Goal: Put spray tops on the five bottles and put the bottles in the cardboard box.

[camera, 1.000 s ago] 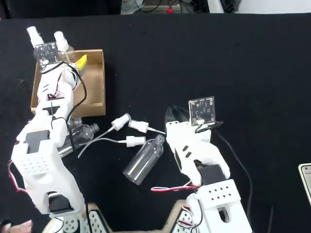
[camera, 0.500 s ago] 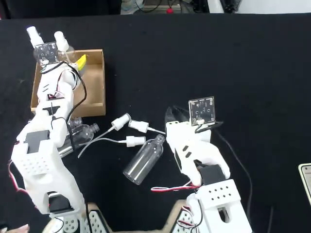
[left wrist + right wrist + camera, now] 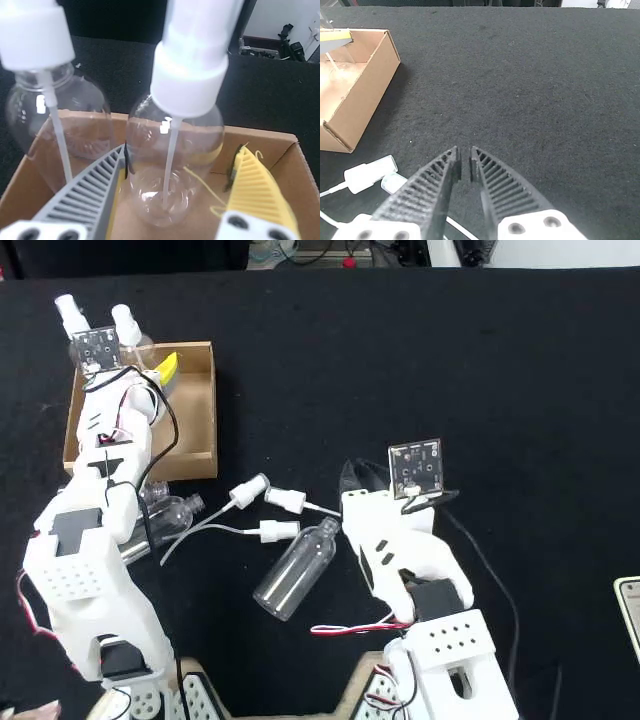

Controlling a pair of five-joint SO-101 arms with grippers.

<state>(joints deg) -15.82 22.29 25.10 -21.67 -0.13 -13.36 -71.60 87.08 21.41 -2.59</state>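
Note:
Two clear bottles with white spray tops stand at the far end of the cardboard box point(image 3: 205, 420). In the left wrist view my left gripper point(image 3: 182, 150) is open, its grey and yellow fingers on either side of one capped bottle point(image 3: 150, 130); the other capped bottle point(image 3: 65, 115) stands beside it. An uncapped bottle point(image 3: 297, 568) lies on the black table, with three loose spray tops point(image 3: 278, 531) next to its neck. My right gripper point(image 3: 464, 152) hovers shut and empty just beyond them. More clear bottles point(image 3: 170, 512) lie partly hidden under the left arm.
The black table surface point(image 3: 480, 380) stretches wide to the right and far side. A red and white cable point(image 3: 350, 627) lies near the right arm's base. The box's near wall point(image 3: 365, 85) stands off to one side of my right gripper.

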